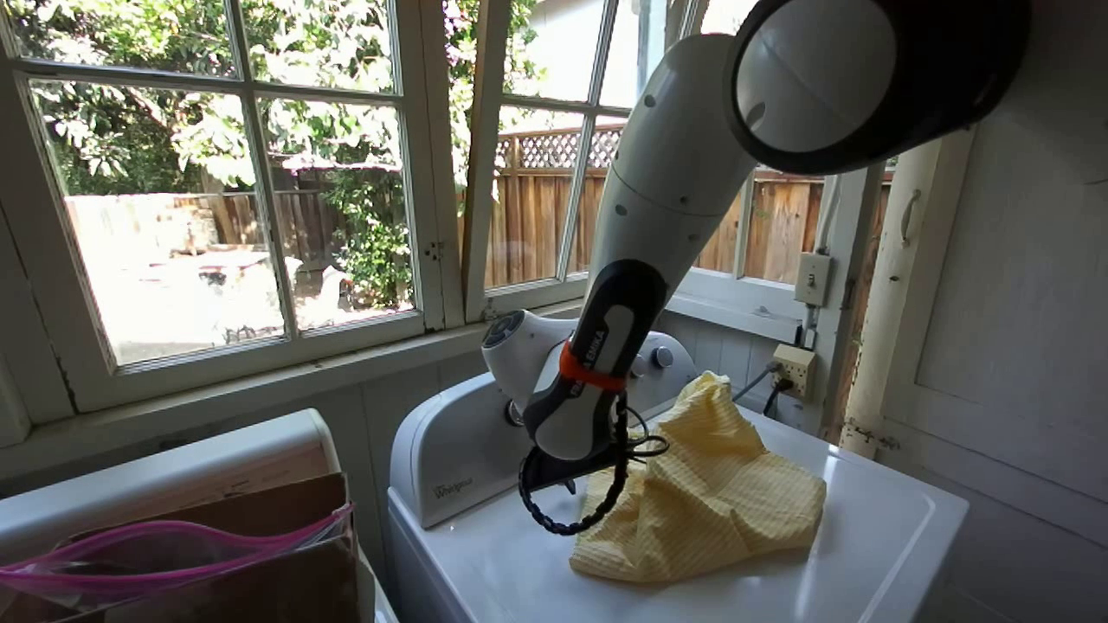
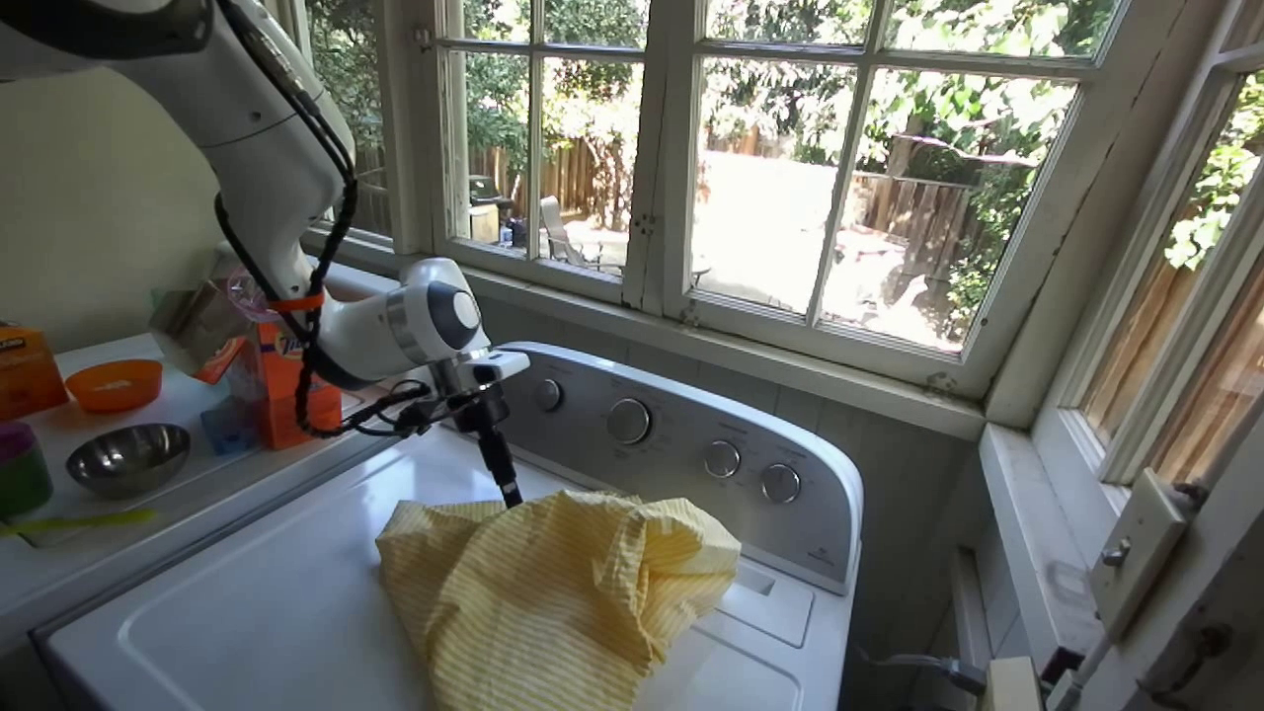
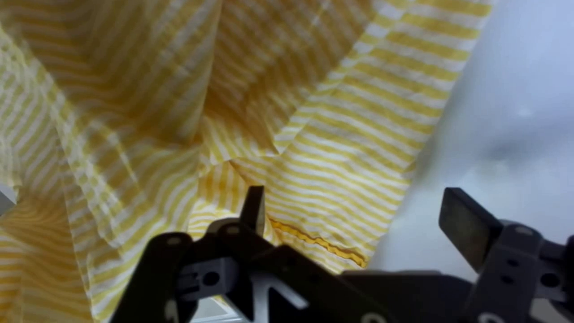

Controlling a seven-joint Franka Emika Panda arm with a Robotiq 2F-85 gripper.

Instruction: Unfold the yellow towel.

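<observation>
Towel (image 2: 553,602) on washer (image 2: 247,602), windows (image 2: 673,168) behind, end effector (image 3: 355,211) at towel's edge

Domestic laundry area. Whirlpool laundry machine (image 2: 267,583) with dials (image 2: 629,422) noted. Paned windows (image 2: 673,168) behind it overlook fenced yard (image 2: 770,222).

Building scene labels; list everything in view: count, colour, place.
yellow towel: 1, yellow stripes, crumpled on washer
washer: 1, white, under towel
knobs: 4+, silver, washer panel
side surface: 1, white, beside washer
boxes: 2+, orange, side surface
bowls: 2, orange and silver, side surface
container: 1, green-purple, beside bowls
strip: 1, lime, beside bowls, unclear
item: 1, blue, by a box
cardboard: 1+, brown, beside washer
bag: 1, clear, pink edge, at cardboard
windows: several, white frames, behind washer
switch: 1, pale, wall
outlet: 1, beige, below switch
cords: 2, grey and black, outlet
greenery: plentiful, green, outside
fence: 1+, brown, outside
arm: 1, white, black, over washer
gripper: 1, black, open, at towel's edge
</observation>
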